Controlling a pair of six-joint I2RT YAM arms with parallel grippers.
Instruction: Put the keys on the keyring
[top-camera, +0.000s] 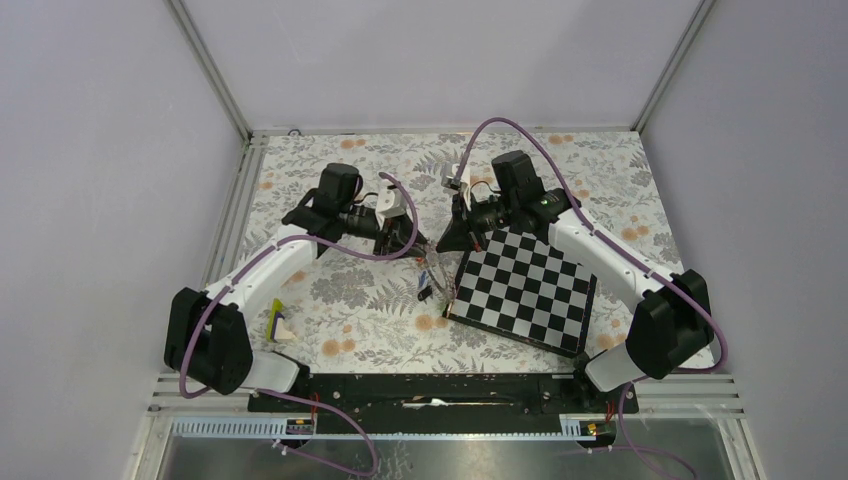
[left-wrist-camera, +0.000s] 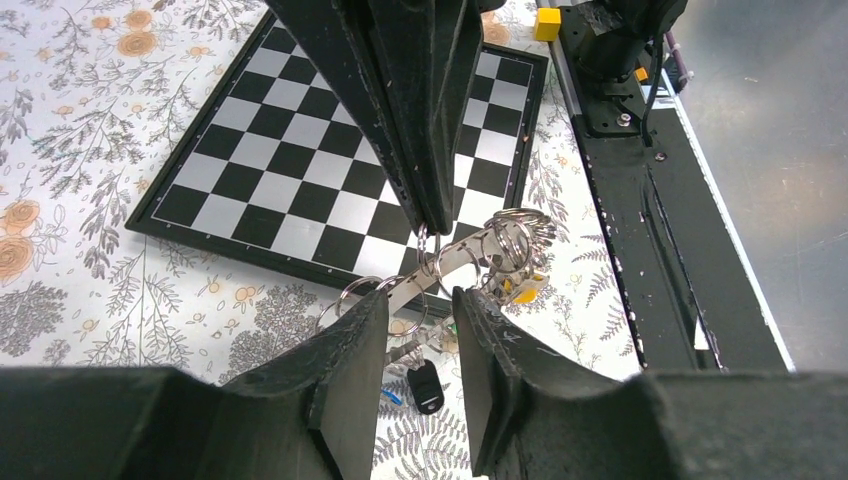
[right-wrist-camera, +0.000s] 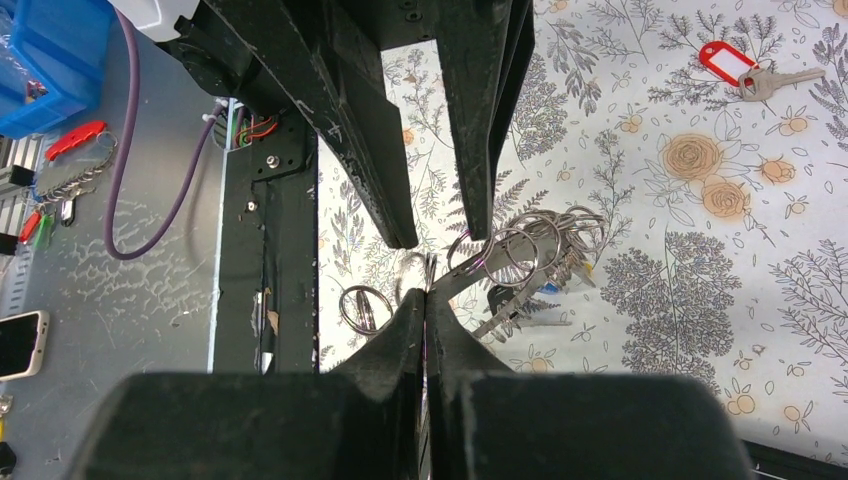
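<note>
Nearest the arm bases, beside the left arm's shoulder, a yellow-green tag (top-camera: 277, 323) is lying on the flowered tabletop (top-camera: 350, 335), too small to tell whether a key is attached. Right of centre, a chessboard (top-camera: 520, 290) is sitting askew on the cloth. Just off its left corner, the two tools are meeting tip to tip above the tabletop. The right tool (right-wrist-camera: 425, 300) is pressing its fingers fully together and pinching a thin wire loop of the keyring (right-wrist-camera: 428, 272). A bunch of silver split rings (right-wrist-camera: 530, 245) and keys (right-wrist-camera: 515, 318) is trailing off to one side of that pinch. The left tool (left-wrist-camera: 420, 300) is holding its jaws partly apart, one finger on each side of a flat silver blade (left-wrist-camera: 415, 290). Bare cloth is showing between the blade and one finger, so the blade is not being squeezed. A yellow key head (left-wrist-camera: 522, 290) is peeking out under the rings. A black fob (left-wrist-camera: 425, 385) is showing below the left tool, though I cannot tell whether it is dangling or lying flat. Farther from the rail, a red-tagged key (right-wrist-camera: 740, 68) is lying alone on the cloth, well apart from the bunch.
</note>
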